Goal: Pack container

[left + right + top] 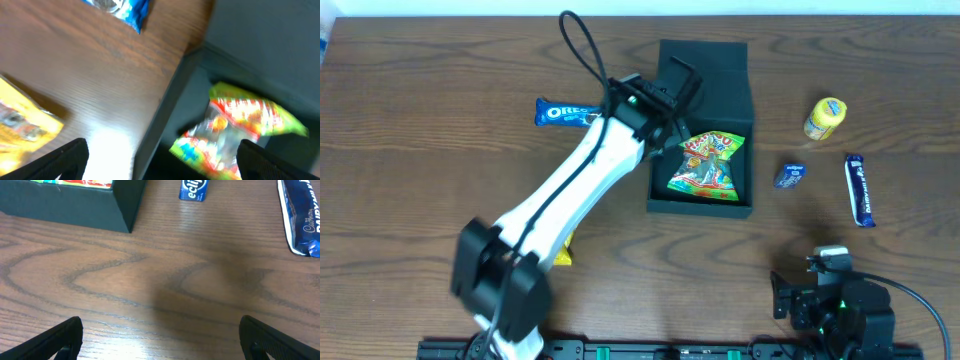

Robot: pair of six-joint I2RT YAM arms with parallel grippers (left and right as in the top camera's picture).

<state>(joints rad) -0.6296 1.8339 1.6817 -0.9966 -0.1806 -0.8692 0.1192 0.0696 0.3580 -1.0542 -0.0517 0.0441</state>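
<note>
The container (720, 70) stands far-centre on the table (420, 170). I hold the left gripper (682, 85) released, empty, over its left rim. The Oreo packet (565, 113) lies just left of it, long axis left-right, nearer this gripper. Right gripper (160, 347): spread, empty.

Dark wood-grain table (410, 160), pale glare.

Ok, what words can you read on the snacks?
"OREO": blue packet.
"ecli", rest cut off: small blue pack.
"Cadbury": dark blue bar.
Too blurred or small to read: green sweet bag in the container, round yellow snack, yellow packet.
</note>
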